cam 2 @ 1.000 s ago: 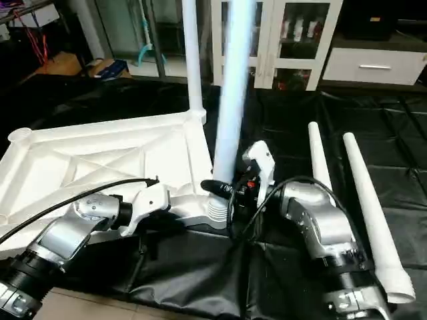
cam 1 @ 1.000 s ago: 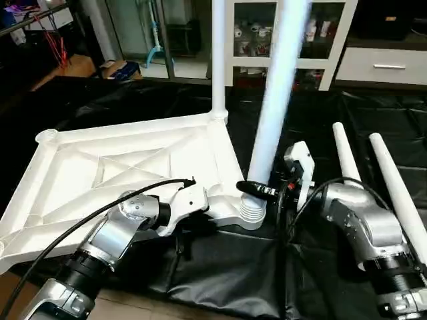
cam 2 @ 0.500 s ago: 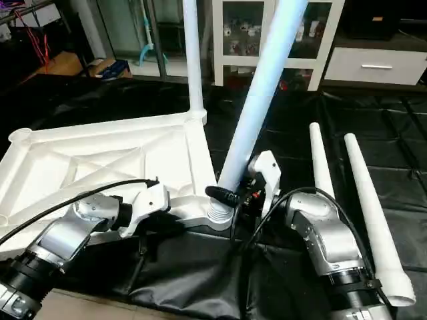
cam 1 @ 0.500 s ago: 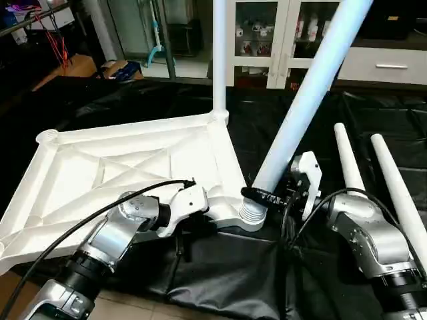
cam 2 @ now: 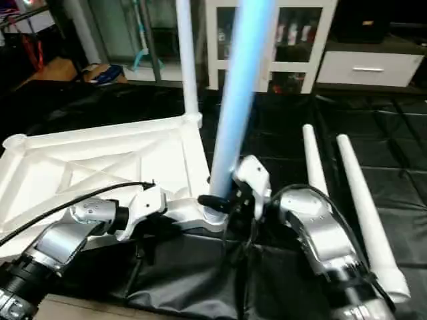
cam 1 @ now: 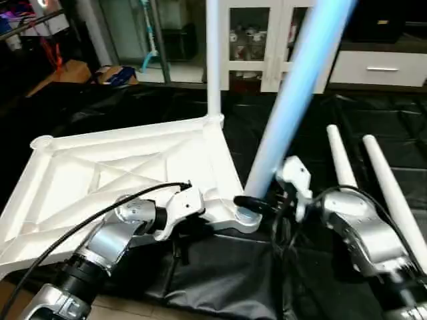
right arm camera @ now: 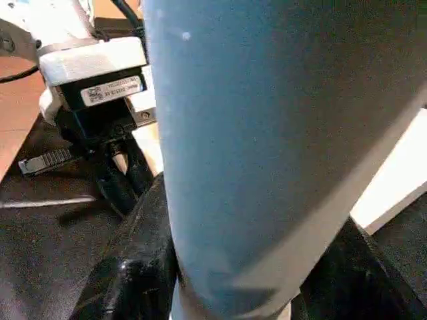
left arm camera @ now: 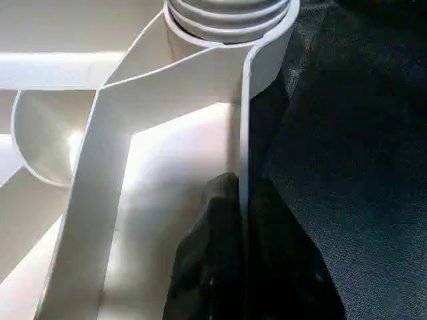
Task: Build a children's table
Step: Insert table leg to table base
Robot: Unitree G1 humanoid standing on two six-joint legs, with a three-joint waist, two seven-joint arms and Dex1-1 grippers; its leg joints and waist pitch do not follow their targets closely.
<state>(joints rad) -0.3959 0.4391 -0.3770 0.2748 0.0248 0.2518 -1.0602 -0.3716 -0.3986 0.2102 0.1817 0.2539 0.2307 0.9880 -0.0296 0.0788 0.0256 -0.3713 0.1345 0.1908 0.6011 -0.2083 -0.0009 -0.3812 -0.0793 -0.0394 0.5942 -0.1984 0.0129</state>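
left gripper pinches the tabletop rim, right gripper clamps a leaning leg at the corner socket.

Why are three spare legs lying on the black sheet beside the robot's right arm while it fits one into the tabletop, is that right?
Not quite: two spare legs lie there, not three, as the left eye view shows. The right gripper does hold a leg at the tabletop corner.
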